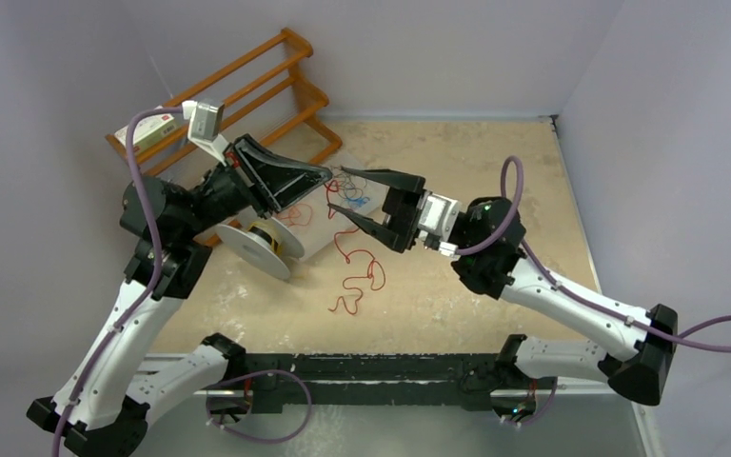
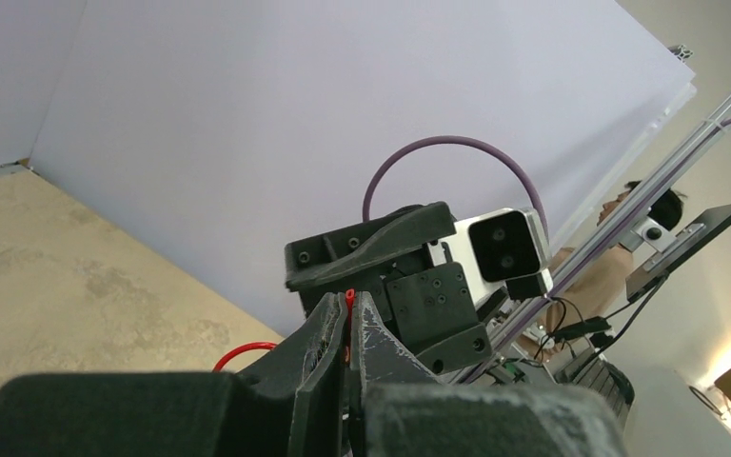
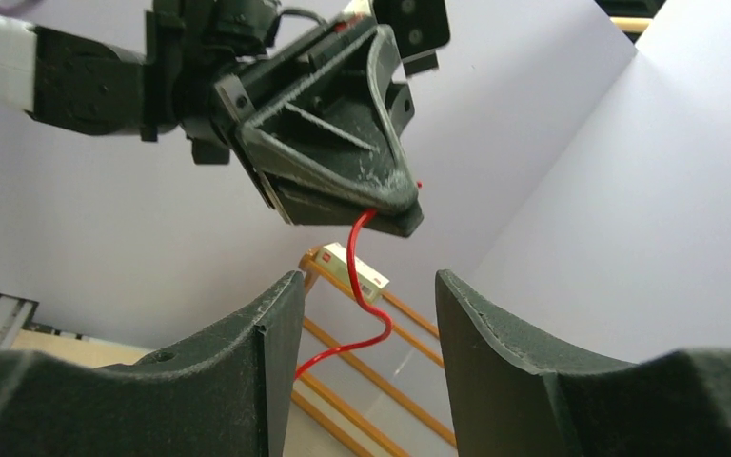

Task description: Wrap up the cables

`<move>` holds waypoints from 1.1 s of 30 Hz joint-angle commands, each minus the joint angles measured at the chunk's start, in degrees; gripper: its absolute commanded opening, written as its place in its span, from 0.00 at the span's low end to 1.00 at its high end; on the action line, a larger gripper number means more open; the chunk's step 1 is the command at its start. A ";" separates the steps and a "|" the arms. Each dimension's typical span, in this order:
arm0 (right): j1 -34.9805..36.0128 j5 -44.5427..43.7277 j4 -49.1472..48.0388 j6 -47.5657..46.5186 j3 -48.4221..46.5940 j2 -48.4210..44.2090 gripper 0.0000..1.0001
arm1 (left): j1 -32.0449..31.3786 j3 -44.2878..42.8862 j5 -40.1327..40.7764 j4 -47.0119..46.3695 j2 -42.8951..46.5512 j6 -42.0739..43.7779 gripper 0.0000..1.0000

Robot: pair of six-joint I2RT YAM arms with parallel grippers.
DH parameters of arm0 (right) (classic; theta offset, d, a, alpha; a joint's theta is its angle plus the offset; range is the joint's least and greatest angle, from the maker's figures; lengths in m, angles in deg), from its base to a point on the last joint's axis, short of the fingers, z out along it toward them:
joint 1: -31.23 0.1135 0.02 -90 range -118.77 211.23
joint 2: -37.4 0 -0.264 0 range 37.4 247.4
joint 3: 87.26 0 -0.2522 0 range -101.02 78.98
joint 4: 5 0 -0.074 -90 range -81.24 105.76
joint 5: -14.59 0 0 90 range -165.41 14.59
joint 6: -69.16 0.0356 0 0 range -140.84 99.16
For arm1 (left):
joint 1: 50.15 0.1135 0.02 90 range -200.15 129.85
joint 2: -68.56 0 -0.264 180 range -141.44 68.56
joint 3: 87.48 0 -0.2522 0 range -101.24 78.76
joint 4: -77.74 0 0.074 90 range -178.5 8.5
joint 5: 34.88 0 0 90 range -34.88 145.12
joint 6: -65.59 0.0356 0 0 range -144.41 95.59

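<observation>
A long thin red cable [image 1: 357, 276] lies in loose loops on the tabletop, near black and blue cables [image 1: 354, 195] on a white sheet. My left gripper [image 1: 325, 172] is shut on the red cable's end; in the left wrist view the red tip [image 2: 349, 297] pokes out between the closed fingers. My right gripper [image 1: 345, 195] is open and faces the left one, tips almost touching it. In the right wrist view the red cable [image 3: 369, 305] hangs down from the left gripper [image 3: 395, 205] between my open right fingers [image 3: 276, 314], touching neither.
A white spool [image 1: 257, 246] lies under the left arm. An orange wooden rack [image 1: 276, 90] with a small white box [image 1: 152, 127] stands at the back left. White walls close the table at the back and right.
</observation>
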 commanded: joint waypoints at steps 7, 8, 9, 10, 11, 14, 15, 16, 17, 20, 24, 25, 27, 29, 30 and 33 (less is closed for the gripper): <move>2.09 -5.31 -0.12 -4.50 -3.69 2.40 0.43 | 0.04 0.55 1.13 -3.52 1.30 -1.78 0.00; 2.16 -5.40 -0.17 -4.54 -3.77 2.49 0.41 | 0.04 0.55 1.06 -3.52 1.36 -1.78 0.00; 2.33 -5.41 -0.18 -4.66 -3.87 2.57 0.39 | 0.04 0.63 1.13 -3.52 1.42 -1.70 0.00; 2.47 -5.41 -0.26 -4.74 -3.87 2.60 0.35 | -0.01 0.78 1.17 -3.53 1.53 -1.69 0.00; 2.61 -5.43 -0.34 -4.78 -3.86 2.61 0.32 | 0.03 0.96 1.19 -3.55 1.56 -1.69 0.00; 2.73 -5.41 -0.41 -4.73 -3.96 2.49 0.22 | 0.04 1.26 1.22 -3.52 1.68 -1.61 0.00; 2.70 -5.41 -0.25 -4.77 -3.91 2.41 0.17 | 0.04 1.32 1.31 -3.40 1.73 -1.47 0.00; 2.72 -5.46 -0.03 -4.82 -3.87 2.29 0.11 | 0.04 1.27 1.44 -3.21 1.86 -1.37 0.00; 2.77 -5.56 0.04 -4.65 -3.79 1.99 0.03 | 0.04 1.29 1.51 -3.06 1.94 -1.28 0.00; 2.83 -6.57 0.08 -4.32 -2.72 0.84 0.00 | 0.04 1.38 1.67 -2.21 2.19 -0.71 0.00; 2.77 -8.22 2.64 -4.18 -1.43 -1.48 0.00 | 0.04 1.50 3.30 1.59 3.35 1.95 0.28; 2.84 -8.94 4.37 -4.13 -1.41 -2.03 0.00 | 0.04 1.08 5.58 4.10 3.90 3.42 0.40; 2.81 -11.21 8.31 -4.10 -1.20 -3.23 0.00 | 0.04 0.13 11.16 11.67 5.78 7.65 0.50; 2.85 -14.46 12.95 -3.62 -0.70 -4.41 0.00 | 0.04 -0.35 20.37 20.84 8.25 10.93 0.56; 2.85 -16.42 15.37 -3.16 -0.51 -4.94 0.00 | 0.04 -0.16 26.14 24.68 9.59 11.40 0.57; 2.79 -23.32 23.19 -1.31 0.29 -6.69 0.00 | 0.04 1.02 43.69 38.25 14.39 9.65 0.58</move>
